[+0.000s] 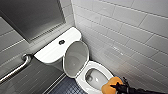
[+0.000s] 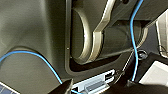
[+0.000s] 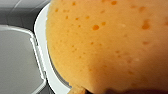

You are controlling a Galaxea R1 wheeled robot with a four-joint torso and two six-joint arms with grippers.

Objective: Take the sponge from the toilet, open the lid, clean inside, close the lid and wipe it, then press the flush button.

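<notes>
The white toilet (image 1: 82,79) stands against the tiled wall with its lid (image 1: 76,58) raised and leaning back on the tank (image 1: 51,51). The dark round flush button (image 1: 61,42) sits in the middle of the tank top. My right gripper (image 1: 118,86) comes in from the lower right, shut on the orange sponge (image 1: 110,85), which hovers over the near right rim of the bowl. In the right wrist view the sponge (image 3: 107,42) looms large, with the white bowl rim (image 3: 41,37) and the grey inner face of the lid (image 3: 17,57) beside it.
A steel grab bar (image 1: 17,68) runs along the left wall under a steel panel (image 1: 32,17). White tiles (image 1: 125,32) close in on the right side. Dark floor (image 1: 66,88) lies left of the bowl. The left wrist view faces my own dark body and a blue cable (image 2: 135,37).
</notes>
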